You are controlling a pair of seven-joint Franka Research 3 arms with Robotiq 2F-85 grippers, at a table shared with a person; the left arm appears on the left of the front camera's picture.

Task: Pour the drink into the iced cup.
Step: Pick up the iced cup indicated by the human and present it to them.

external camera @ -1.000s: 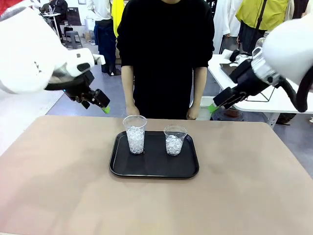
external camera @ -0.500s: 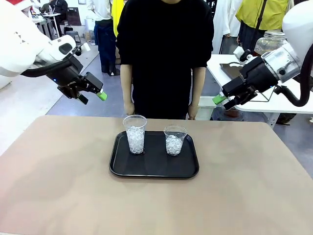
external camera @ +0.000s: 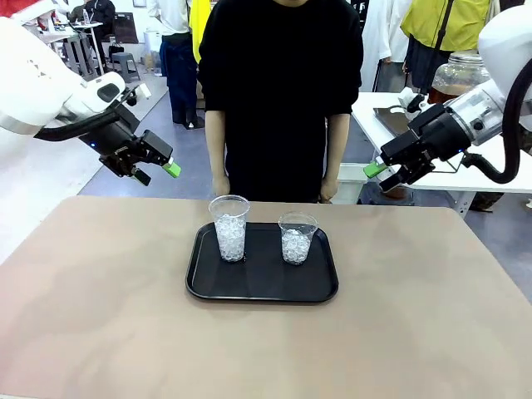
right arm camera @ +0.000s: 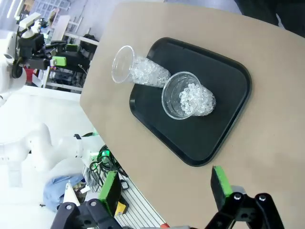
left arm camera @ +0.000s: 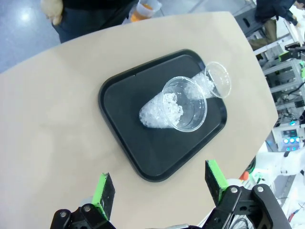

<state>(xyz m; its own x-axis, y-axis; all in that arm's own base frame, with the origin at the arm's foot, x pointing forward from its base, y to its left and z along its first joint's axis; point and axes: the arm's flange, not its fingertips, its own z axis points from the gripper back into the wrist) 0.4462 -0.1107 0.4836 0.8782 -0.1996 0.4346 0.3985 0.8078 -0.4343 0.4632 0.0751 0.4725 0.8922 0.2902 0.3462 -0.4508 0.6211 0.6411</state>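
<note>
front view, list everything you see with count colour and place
table: 1, tan, fills the foreground
tray: 1, black, on the middle of the table
taller cup: 1, clear with ice, upright on the tray's robot-left side
shorter cup: 1, clear with ice, upright on the tray beside the taller one, apart from it
glass jar: 1, clear with brownish contents, far right behind the right arm
person: 1, black top, standing at the far edge, arms hanging down
left end effector: 1, black with green pads, open and empty, in the air above the table's far left
right end effector: 1, black with green pads, open and empty, in the air above the table's far right
</note>
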